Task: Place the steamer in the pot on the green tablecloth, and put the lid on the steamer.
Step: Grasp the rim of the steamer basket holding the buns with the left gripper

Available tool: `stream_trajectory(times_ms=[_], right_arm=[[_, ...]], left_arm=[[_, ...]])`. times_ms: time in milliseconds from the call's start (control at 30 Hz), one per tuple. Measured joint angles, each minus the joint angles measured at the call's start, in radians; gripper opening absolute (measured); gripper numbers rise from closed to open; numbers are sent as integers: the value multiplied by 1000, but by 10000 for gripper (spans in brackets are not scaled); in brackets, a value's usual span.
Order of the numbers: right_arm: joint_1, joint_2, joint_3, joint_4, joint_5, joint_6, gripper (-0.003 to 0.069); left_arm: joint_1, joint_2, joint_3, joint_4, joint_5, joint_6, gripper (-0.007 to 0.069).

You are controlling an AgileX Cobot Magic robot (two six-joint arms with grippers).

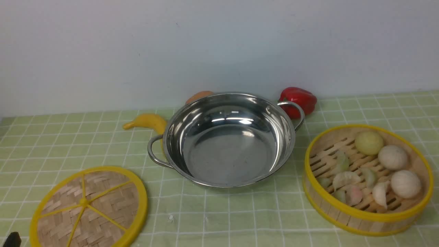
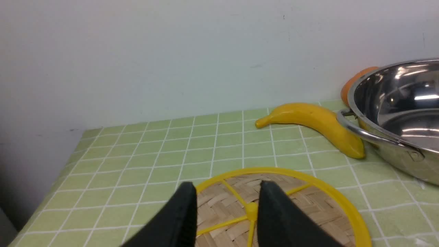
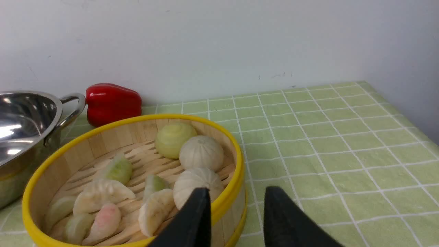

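Jaws (image 3: 236,192) of the right arm gape partway, empty, near the steamer (image 1: 368,180).

Plain pale wall (image 1: 219,44) behind table; 1 wall visible.

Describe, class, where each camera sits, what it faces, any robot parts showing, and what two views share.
Front: between the arms, facing forward over pot, lid and steamer; a dark tip at the lower left corner.
Left wrist: on the left arm, facing the lid; open left gripper.
Right wrist: on the right arm, facing the steamer; open right gripper.
Both wrist views share the pot.
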Motion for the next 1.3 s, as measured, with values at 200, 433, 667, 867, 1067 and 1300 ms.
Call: stream_trajectory(times_ms=[200,433,667,867,1067,1300], right_arm=[[0,0,0,0,0,0,240],[0,0,0,0,0,0,240],[0,0,0,0,0,0,240],[0,0,0,0,0,0,240],[0,0,0,0,0,0,240],[0,0,0,163,-114,66,240]], left_arm=[[0,0,0,0,0,0,243],[0,0,0,0,0,0,243],[0,0,0,0,0,0,243],[0,0,0,0,0,0,243],[0,0,0,-5,0,-4,243],[0,0,0,-236,-55,-182,243]])
